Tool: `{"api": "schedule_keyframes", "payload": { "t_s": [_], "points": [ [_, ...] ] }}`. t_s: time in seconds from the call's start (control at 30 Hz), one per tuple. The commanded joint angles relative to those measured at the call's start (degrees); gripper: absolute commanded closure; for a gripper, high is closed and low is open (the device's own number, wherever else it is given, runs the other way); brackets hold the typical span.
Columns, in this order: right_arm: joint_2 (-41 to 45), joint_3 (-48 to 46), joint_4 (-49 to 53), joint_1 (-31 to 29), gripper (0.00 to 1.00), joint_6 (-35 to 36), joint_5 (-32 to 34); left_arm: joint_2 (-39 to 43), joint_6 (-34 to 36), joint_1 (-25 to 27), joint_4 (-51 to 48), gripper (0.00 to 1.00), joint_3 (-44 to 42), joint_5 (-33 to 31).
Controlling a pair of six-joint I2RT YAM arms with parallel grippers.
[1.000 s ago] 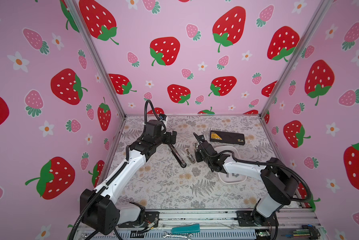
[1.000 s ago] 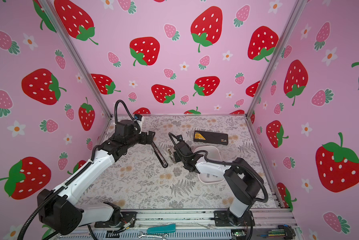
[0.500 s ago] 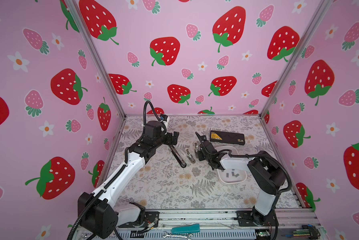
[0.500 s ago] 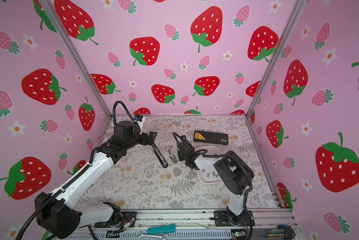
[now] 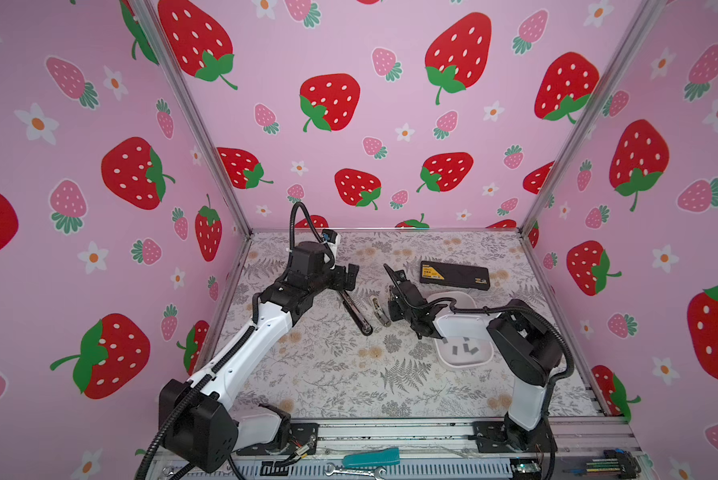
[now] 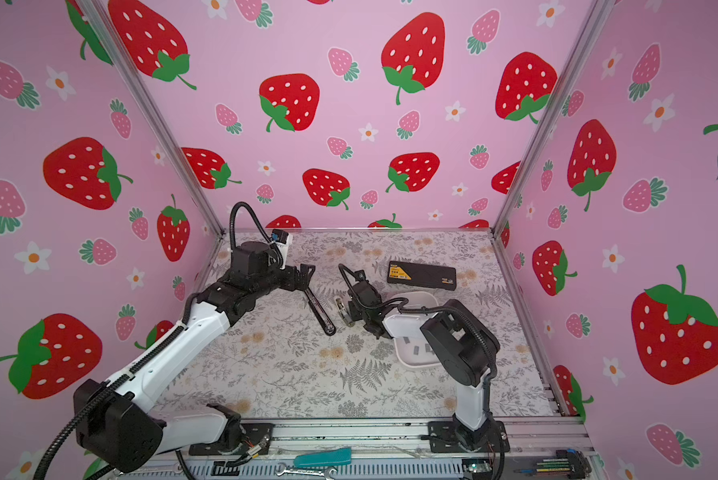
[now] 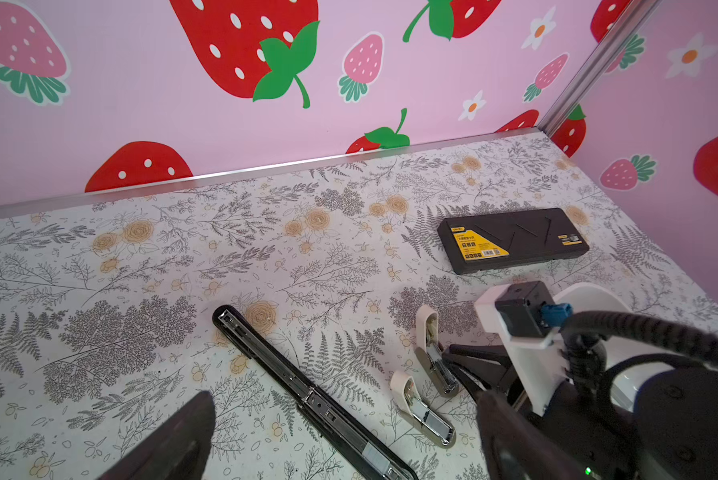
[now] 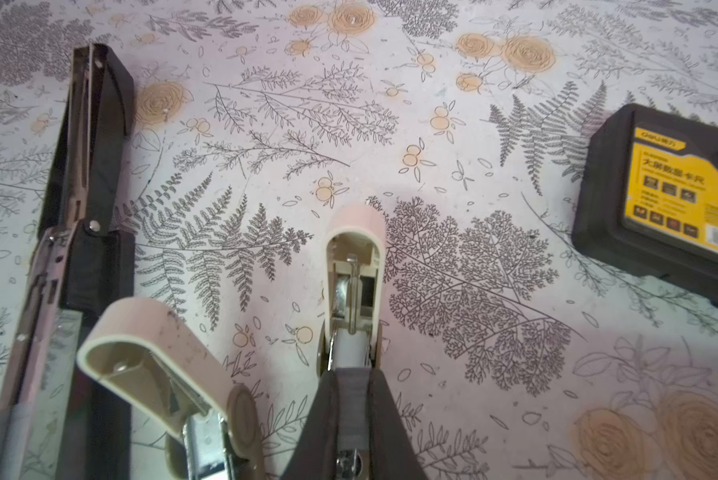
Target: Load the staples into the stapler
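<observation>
The staples [image 5: 454, 350], several short grey strips, lie loose in the white tray [image 5: 467, 366] on the right side of the floral table [image 5: 328, 374], partly under the right arm's white forearm. Farther in, just left of the tray, the right gripper [image 8: 352, 374] reaches to the small cream stapler [image 8: 353, 257], which lies open with its spring rod showing. The gripper's fingers are pressed together on what looks like a ribbed grey staple strip [image 8: 352, 399], whose tip sits at the mouth of the stapler's channel. A second cream-and-chrome piece [image 8: 153, 353] lies just beside that stapler. Left of it the long black stapler [image 5: 355, 312] lies opened out flat. Over its far end the left gripper [image 5: 347, 277] hovers with its jaws spread wide to either side. Farthest back, near the rear wall, rests a black case [image 5: 455, 275] with a yellow label.
</observation>
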State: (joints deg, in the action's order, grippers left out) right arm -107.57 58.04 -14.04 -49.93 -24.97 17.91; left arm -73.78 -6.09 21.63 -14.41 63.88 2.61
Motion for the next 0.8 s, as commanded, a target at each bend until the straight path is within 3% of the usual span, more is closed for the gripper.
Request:
{"api": "schedule_keyframes", "payload": {
  "t_s": [0.0, 0.77],
  "points": [
    [-1.18, 1.59, 0.02, -0.49, 0.93, -1.26, -0.19, -0.48, 0.37, -0.14, -0.17, 0.01, 1.58, 0.29],
    [-2.37, 1.14, 0.15, -1.0, 0.96, -4.51, -0.27, -0.58, 0.5, -0.18, -0.31, 0.01, 1.68, 0.42]
  ]
}}
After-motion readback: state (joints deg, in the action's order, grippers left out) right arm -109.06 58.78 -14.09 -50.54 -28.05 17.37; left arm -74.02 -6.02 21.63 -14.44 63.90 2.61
